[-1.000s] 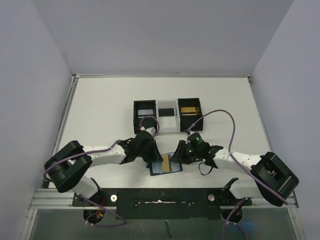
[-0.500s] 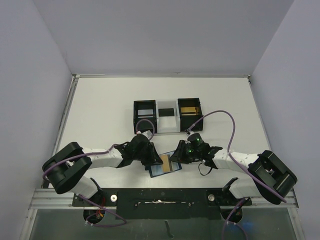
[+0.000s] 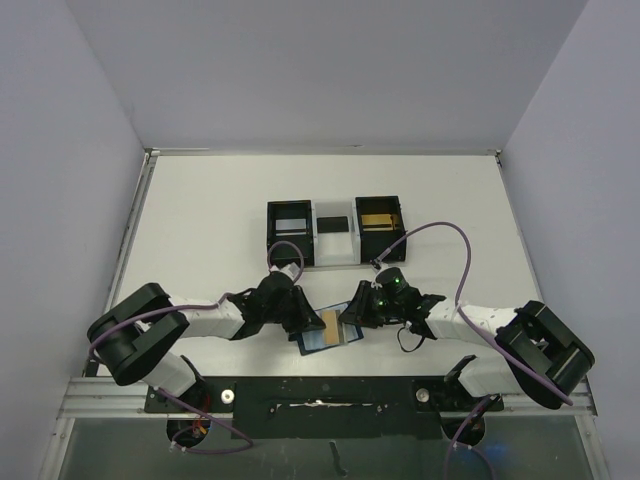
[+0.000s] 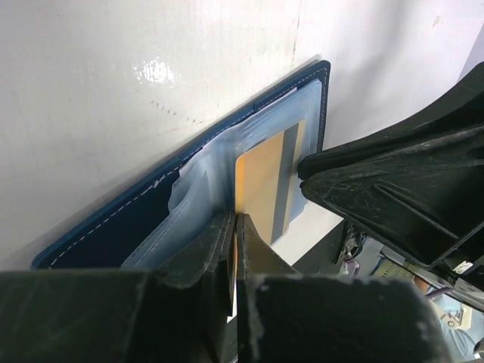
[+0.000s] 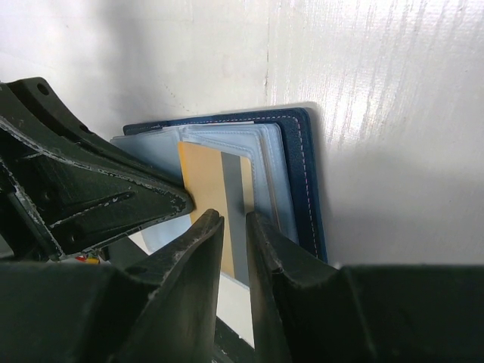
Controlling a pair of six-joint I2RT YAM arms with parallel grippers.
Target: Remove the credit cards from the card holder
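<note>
my left claw [image 4: 234, 227] is pressed together, pinching the near edge of the gold card [image 4: 261, 185], which juts from the card holder [image 4: 113, 231] lying open on the tabletop [image 4: 98, 106] just ahead of its tips. right claw [image 5: 231, 223] is narrowly spread over the card's far end. i'd pin the card holder with the right and draw the card straight back, flat, so the clear sleeve [image 4: 198, 178] doesn't lift.

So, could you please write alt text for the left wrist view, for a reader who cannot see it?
The left gripper, at bottom centre, is shut on the edge of a gold card sticking out of the clear sleeves of an open navy card holder on a white table. The right gripper fills the right side, its tip beside the card.
</note>
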